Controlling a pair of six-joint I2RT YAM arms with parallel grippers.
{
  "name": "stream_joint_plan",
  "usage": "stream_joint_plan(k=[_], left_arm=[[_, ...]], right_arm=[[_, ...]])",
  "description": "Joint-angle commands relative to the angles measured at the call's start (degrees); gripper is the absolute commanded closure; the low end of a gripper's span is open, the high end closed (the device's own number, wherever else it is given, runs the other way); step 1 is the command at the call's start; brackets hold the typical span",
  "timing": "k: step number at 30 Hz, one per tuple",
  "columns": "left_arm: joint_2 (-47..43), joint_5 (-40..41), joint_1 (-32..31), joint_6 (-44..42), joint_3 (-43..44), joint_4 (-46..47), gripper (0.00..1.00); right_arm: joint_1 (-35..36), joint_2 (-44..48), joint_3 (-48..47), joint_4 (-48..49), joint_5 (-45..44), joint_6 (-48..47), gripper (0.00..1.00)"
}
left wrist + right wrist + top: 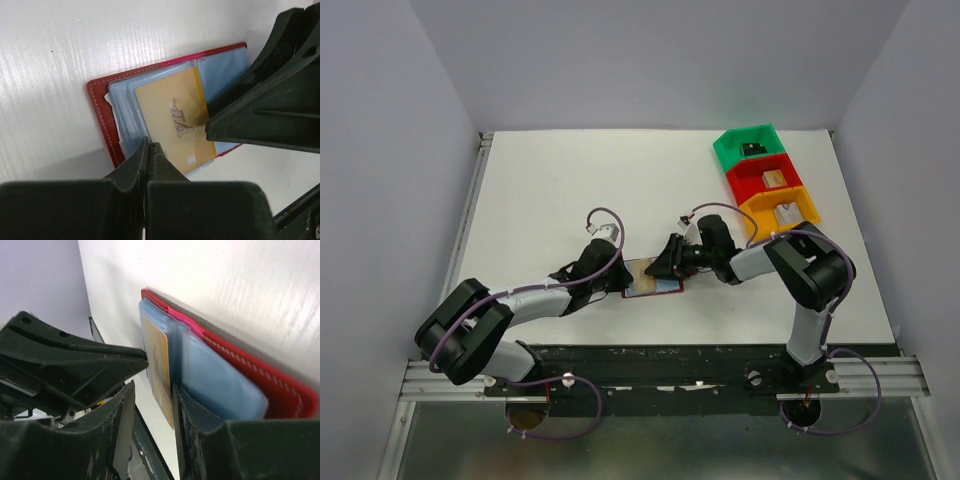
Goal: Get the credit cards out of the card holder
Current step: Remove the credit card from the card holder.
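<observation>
**Open wallet held flat, gold card between parted jaws**

The small dark red leather-like bifold card holder (97, 107) is lying open and flat on the white table (45, 75), nearer the arms' edge and between the two grippers. Its light blue plastic sleeves (225, 65) are fanning out, and a gold-tan rectangular card (172, 125) marked VIP is showing on top. The left gripper (149, 150) is pressing down at the near edge of the sleeves, its tips closed tight on that thin edge. The right gripper (153, 390) is reaching in from the opposite side with its jaws parted, the gold card's edge lying in the gap. Whether either finger is touching the card cannot be told. Green, red and orange plastic bins (732, 172) are sitting side by side at the table's right rear.
</observation>
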State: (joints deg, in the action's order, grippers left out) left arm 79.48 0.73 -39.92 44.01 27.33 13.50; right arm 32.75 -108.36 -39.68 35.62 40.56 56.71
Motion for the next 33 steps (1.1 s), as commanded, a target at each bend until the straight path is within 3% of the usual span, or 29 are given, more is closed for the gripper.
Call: stream_joint_plan(k=[1, 16, 33], left_arm=[[-1.0, -1.3, -1.3, 1.2, -1.6, -2.0, 1.0], [1.6, -1.5, -1.3, 0.1, 0.2, -2.1, 1.0], [-1.2, 0.9, -1.3, 0.6, -0.3, -2.9, 1.0]], right_arm=[[0.0, 0.3, -3.6, -0.6, -1.0, -0.5, 0.57], [0.1, -3.0, -5.9, -1.9, 7.3, -3.2, 0.57], [0.1, -4.1, -6.0, -5.4, 6.6, -5.3, 0.58]])
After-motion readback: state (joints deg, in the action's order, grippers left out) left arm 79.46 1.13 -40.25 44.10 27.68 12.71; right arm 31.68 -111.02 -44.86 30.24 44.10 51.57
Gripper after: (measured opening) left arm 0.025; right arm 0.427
